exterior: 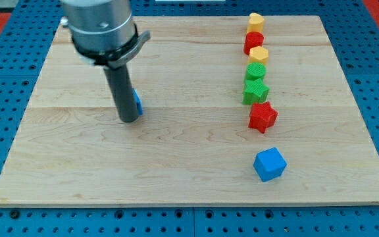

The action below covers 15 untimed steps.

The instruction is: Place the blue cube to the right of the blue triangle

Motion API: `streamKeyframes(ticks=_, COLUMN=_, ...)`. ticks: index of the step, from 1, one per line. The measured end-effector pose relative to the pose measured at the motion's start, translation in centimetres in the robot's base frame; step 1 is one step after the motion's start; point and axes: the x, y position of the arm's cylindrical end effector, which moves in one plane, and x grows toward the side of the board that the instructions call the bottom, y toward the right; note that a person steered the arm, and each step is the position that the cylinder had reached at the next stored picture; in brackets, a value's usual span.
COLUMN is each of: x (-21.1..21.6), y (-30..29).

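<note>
The blue cube point(269, 164) sits on the wooden board point(189, 171) at the view's lower right. The blue triangle point(137, 102) is at the view's left of centre, mostly hidden behind the dark rod; only a thin blue edge shows. My tip point(129, 119) rests on the board right against the triangle, on its left and bottom side. The cube lies far to the tip's right and lower in the view.
A column of blocks runs down the view's right of centre: a yellow block point(256, 22), a red block point(253, 41), a yellow block point(258, 54), a green block point(256, 71), a green star point(255, 91) and a red star point(262, 116).
</note>
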Motion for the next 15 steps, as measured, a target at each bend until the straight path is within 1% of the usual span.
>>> streamKeyframes(ticks=1, x=-3.7, y=0.1)
streamKeyframes(ticks=2, x=-4.8, y=0.6)
streamKeyframes(ticks=3, x=0.4, y=10.5)
streamKeyframes(ticks=4, x=4.1, y=15.6)
streamKeyframes(ticks=5, x=5.2, y=20.5)
streamKeyframes(ticks=6, x=6.3, y=29.8)
streamKeyframes(ticks=7, x=11.7, y=30.5)
streamKeyframes(ticks=8, x=12.2, y=21.8)
streamKeyframes(ticks=9, x=9.2, y=14.3)
streamKeyframes(ticks=11, x=-1.2, y=6.1)
streamKeyframes(ticks=12, x=-5.2, y=6.2)
streamKeyframes(ticks=13, x=1.7, y=10.3)
streamKeyframes(ticks=14, x=7.5, y=21.0)
streamKeyframes(ticks=15, x=6.2, y=32.1)
